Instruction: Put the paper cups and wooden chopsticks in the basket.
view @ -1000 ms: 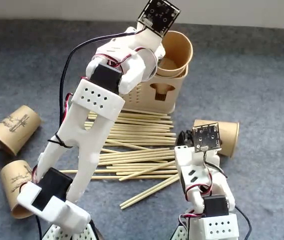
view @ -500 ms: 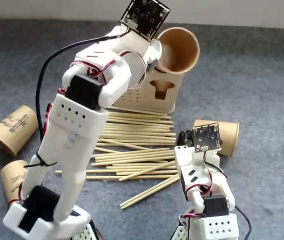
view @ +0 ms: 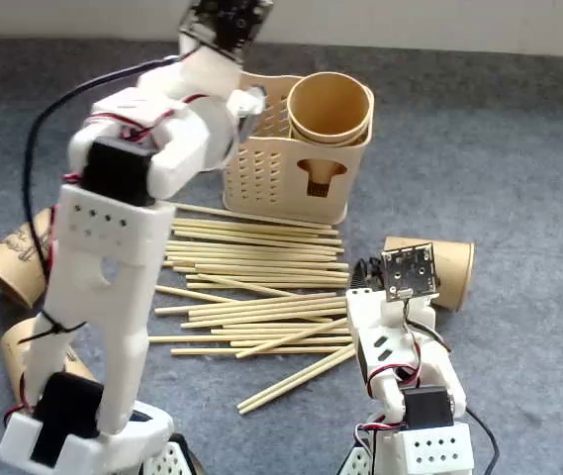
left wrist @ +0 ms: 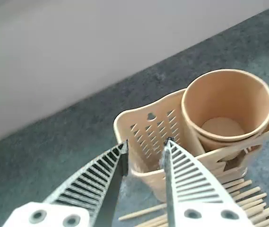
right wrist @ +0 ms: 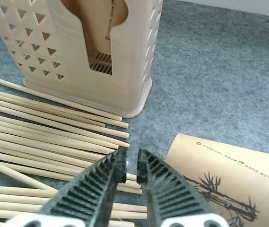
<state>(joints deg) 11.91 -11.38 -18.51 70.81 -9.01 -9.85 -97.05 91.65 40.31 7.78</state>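
So a second ago the left arm was right over the basket [view: 271, 173] with a cup in its grip. Half a second ago that cup hung tilted above the rim. Now the arm has swung up and off to the left. The left gripper [left wrist: 146, 147] has let go: fingers apart, nothing between them, just the basket wall showing through the gap. The top cup [view: 328, 104] now stands upright in the basket, nested inside the lower cup [left wrist: 209, 142] that was already there. The right arm hasn't budged in any of the frames.

Counting time. There are five paper cups in all, two stacked in one compartment of the basket and three lying on their sides on the grey mat [view: 499, 158]. The right-hand cup [view: 449, 269] is just beside the right arm's wrist. The far left cup [view: 4, 262] is now partly hidden behind the left arm, and the near left cup [view: 19, 361] lies closer to that arm's base.

The wooden chopsticks [view: 261, 262] I honestly can't count, they overlap too much. They lie in a loose pile on the mat in front of the basket, between the two arms.

One basket, two arms. The right gripper [right wrist: 132, 165] hangs low over the edge of the chopstick pile, fingers pinched nearly together on nothing.
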